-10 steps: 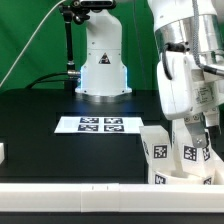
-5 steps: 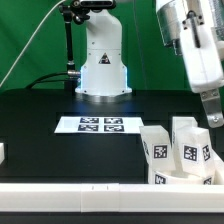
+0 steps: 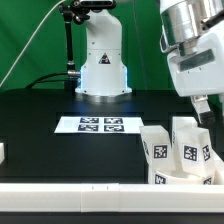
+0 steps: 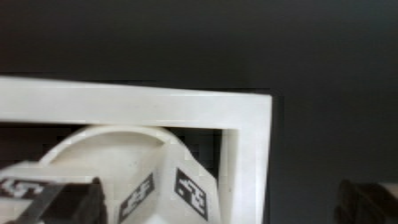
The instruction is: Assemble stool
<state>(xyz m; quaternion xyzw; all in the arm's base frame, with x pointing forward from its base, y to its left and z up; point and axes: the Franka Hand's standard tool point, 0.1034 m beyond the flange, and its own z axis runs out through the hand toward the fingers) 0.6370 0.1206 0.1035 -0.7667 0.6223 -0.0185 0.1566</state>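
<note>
Three white block legs with black-and-white tags (image 3: 157, 152) (image 3: 192, 148) stand upright at the exterior view's right, just behind the long white border rail (image 3: 90, 190). My gripper (image 3: 206, 108) hangs above and slightly right of them, open and empty. In the wrist view the gripper (image 4: 217, 204) shows dark fingertips (image 4: 64, 202) spread wide apart. A tagged leg (image 4: 164, 190) and the curved rim of the round seat (image 4: 111, 134) lie below, inside the rail's corner (image 4: 249, 110). Most of the seat is hidden.
The marker board (image 3: 100, 124) lies on the black table in the middle. The robot base (image 3: 100, 65) stands behind it, before a green backdrop. A small white piece (image 3: 2, 152) sits at the exterior view's left edge.
My gripper was down at the right leg a second ago. It has lifted off empty and now hangs above, and the leg stands free.
</note>
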